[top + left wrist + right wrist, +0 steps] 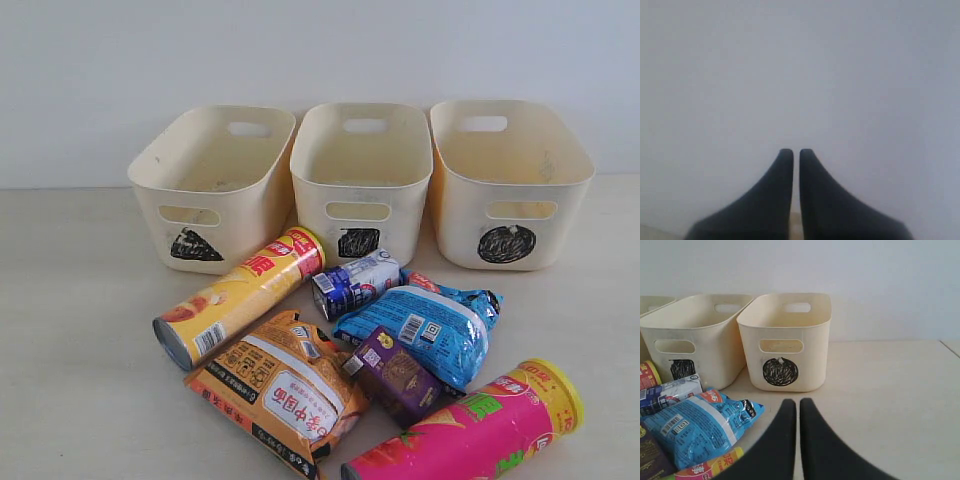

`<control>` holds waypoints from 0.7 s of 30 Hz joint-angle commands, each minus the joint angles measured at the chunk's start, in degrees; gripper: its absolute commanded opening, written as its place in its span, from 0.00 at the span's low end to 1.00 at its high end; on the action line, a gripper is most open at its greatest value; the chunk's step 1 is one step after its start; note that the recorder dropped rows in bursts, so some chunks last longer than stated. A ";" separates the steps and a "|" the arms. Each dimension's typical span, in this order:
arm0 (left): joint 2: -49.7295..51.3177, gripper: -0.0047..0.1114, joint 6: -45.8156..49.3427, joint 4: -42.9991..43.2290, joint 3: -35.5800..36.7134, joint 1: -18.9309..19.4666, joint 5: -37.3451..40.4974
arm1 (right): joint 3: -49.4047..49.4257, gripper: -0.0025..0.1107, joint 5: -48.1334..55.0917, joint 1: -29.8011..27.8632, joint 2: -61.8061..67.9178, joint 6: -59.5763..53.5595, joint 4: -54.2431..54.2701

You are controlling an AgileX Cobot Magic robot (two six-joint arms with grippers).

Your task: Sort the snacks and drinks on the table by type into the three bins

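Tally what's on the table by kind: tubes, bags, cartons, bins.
Chip tubes: 2 (yellow tube, pink tube)
Crinkly bags: 2 (orange bag, blue bag)
Drink cartons: 2 (blue-and-white carton, dark purple carton)
Bins: 3 (triangle bin, square bin, circle bin)
Total: 9, with all 6 snacks and drinks lying outside the bins.

The middle bin [402,225] carries a black scribbled square; the left bin [250,215] beside it a triangle, the right bin [460,235] a circle. In front of it, the blue bag [430,330] shows a barcode and QR code; other print is unreadable.
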 commanded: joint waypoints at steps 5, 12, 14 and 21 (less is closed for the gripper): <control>15.13 0.07 -0.36 4.04 -10.41 0.09 1.87 | -0.02 0.02 -0.19 0.01 -0.31 -0.13 0.09; 28.46 0.07 -0.27 17.83 -18.87 0.09 10.12 | -0.02 0.02 -0.19 0.01 -0.31 -0.13 0.09; 32.16 0.07 -0.27 22.69 -21.68 0.09 15.66 | -0.02 0.02 -0.19 0.01 -0.31 -0.13 0.09; 43.45 0.07 6.31 24.17 -29.64 -0.14 32.91 | -0.02 0.02 -0.19 0.01 -0.31 -0.13 0.09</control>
